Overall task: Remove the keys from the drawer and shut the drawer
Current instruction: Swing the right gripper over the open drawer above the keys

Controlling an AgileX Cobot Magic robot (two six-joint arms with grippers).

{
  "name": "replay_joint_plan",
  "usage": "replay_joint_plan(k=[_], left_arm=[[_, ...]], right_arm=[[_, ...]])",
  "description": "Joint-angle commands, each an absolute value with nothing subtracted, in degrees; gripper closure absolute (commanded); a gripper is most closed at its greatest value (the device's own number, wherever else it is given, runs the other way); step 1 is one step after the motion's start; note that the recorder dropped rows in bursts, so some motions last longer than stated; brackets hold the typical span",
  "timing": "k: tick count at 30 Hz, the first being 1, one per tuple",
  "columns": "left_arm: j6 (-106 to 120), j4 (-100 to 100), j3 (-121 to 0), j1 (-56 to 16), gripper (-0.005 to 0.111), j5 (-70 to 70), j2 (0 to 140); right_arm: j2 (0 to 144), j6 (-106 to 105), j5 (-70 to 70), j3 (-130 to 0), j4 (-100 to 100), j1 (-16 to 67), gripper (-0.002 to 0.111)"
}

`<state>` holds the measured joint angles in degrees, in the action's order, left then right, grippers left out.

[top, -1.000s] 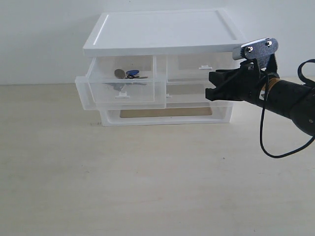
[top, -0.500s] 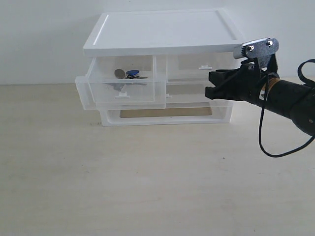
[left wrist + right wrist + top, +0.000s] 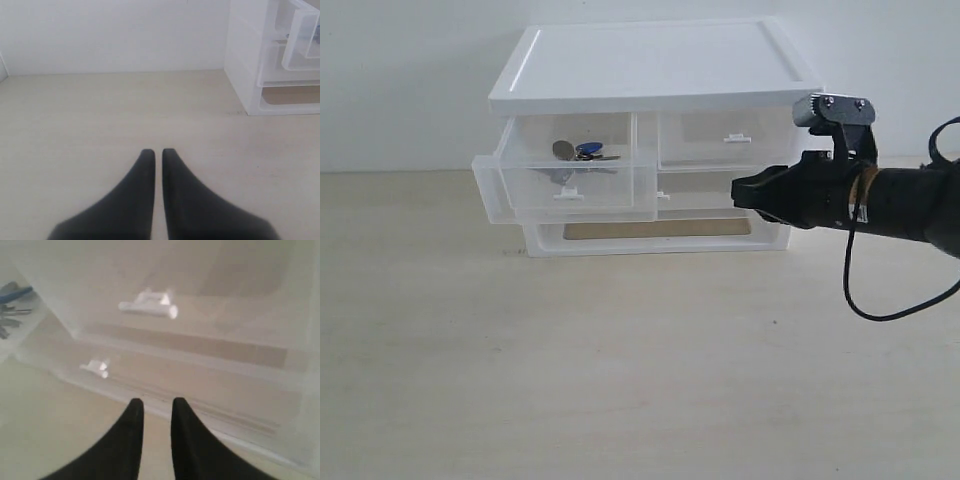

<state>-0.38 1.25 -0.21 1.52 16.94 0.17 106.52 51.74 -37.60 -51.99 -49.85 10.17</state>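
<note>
The bunch of dull grey metal keys with a small blue plastic fob (image 3: 582, 151) lies inside the small clear plastic drawer with a white tab handle (image 3: 610, 190). This drawer stands pulled out on the left of the top pair, under the white lid of the clear plastic organizer (image 3: 650, 65) on the pale wooden bench (image 3: 620, 380). The right claw (image 3: 738, 190) hovers in front of the organizer's right half, well apart from the keys, with its two black fingers a little parted and nothing between them, while the left claw (image 3: 158, 152) is closed and empty above the bench, off to the side of the organizer.
</note>
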Motion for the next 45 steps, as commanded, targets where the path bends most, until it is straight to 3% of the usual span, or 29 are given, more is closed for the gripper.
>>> replay_joint_plan(k=[1,8,13,18,22,26,34,38,45], left_arm=[[-0.46,1.34,0.0,1.66,0.102,17.17,0.0],[-0.46,1.34,0.0,1.66,0.102,17.17,0.0],[-0.46,1.34,0.0,1.66,0.102,17.17,0.0],[-0.46,1.34,0.0,1.66,0.102,17.17,0.0],[-0.46,1.34,0.0,1.66,0.102,17.17,0.0],[-0.46,1.34,0.0,1.66,0.102,17.17,0.0],[-0.46,1.34,0.0,1.66,0.102,17.17,0.0],[-0.46,1.34,0.0,1.66,0.102,17.17,0.0],[-0.46,1.34,0.0,1.66,0.102,17.17,0.0]], right_arm=[[101.51,58.46,-37.86,-52.13,-58.48,9.76,0.091],[92.52,73.29,-46.03,-53.3,-73.04,9.76,0.091],[88.81,88.46,-45.85,-63.14,-88.69,12.65,0.089],[88.68,102.09,-34.39,-74.32,-99.95,22.01,0.054],[89.7,100.38,-27.31,-80.88,-99.95,28.05,0.052],[93.0,87.38,-19.95,-86.15,-99.95,33.48,0.052],[101.14,69.26,20.78,-86.74,-98.67,45.38,0.053],[105.8,45.31,37.05,-92.37,-75.33,48.08,0.057],[108.6,8.89,41.02,-105.7,-31.82,47.82,0.058]])
